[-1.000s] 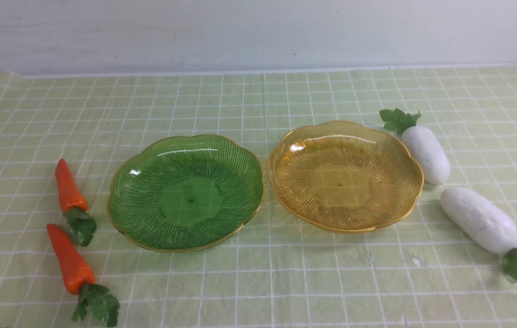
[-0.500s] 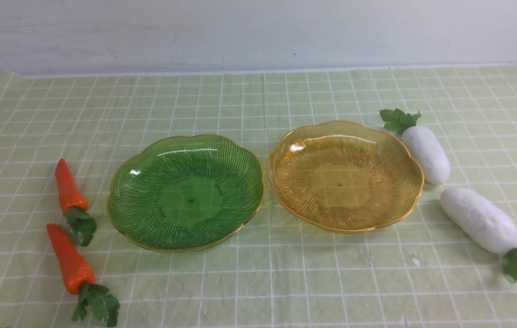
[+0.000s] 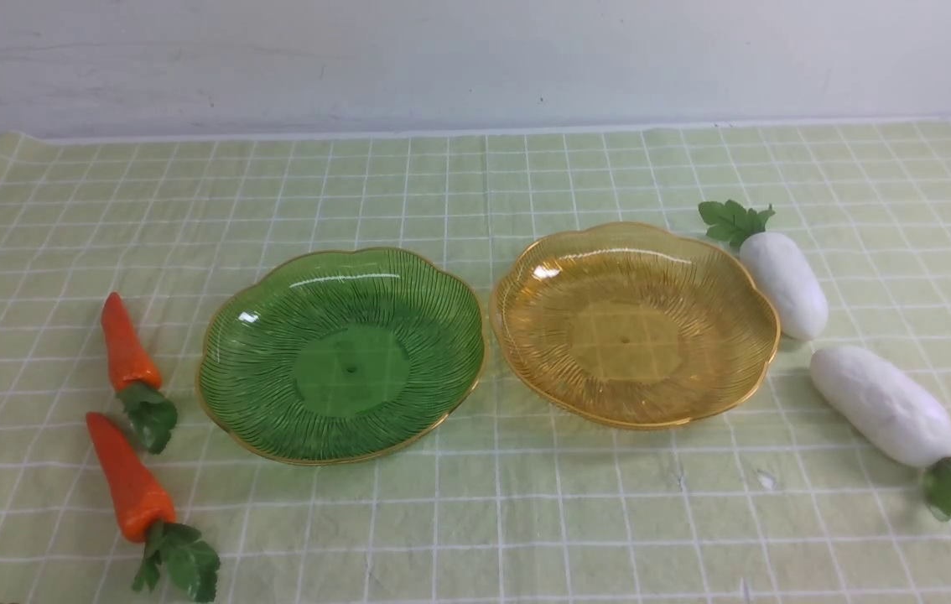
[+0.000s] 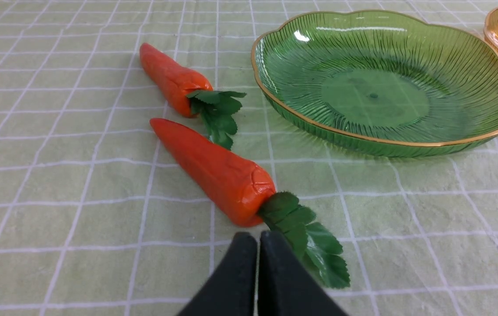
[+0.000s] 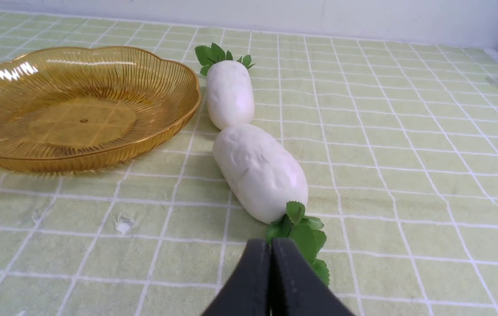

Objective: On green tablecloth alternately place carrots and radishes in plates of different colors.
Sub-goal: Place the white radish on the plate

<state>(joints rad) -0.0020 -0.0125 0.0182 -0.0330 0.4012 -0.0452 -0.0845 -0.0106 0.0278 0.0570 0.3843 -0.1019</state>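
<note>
Right now the green tablecloth [image 3: 475,520] lies spread out and slightly wrinkled, running back to a pale wall [image 3: 475,59]. Everything else sits on it.

In the middle the two plates stand side by side, their rims very close. The green plate [image 3: 220,335] is on the left and the amber plate [image 3: 517,335] on the right, and both are empty.

The carrots lie left of the green plate, one beyond the other, with tips pointing away and leaves toward the robot. The far carrot [image 3: 128,344] has its leaf tuft just beside the green rim. The near carrot [image 3: 130,478] lies closer to the front edge.

The radishes lie right of the amber plate. The far radish [image 3: 784,283] sits just beside the amber rim, its leaves pointing away. The near radish [image 3: 882,406] lies close to it, end to end, with its leaves toward the front right. I cannot tell whether the two touch.

The left gripper [image 4: 258,239] has its jaws pressed together on nothing, low over the cloth near the near carrot's leaves. The right gripper [image 5: 270,245] is likewise closed and empty, near the near radish's leaves.
</note>
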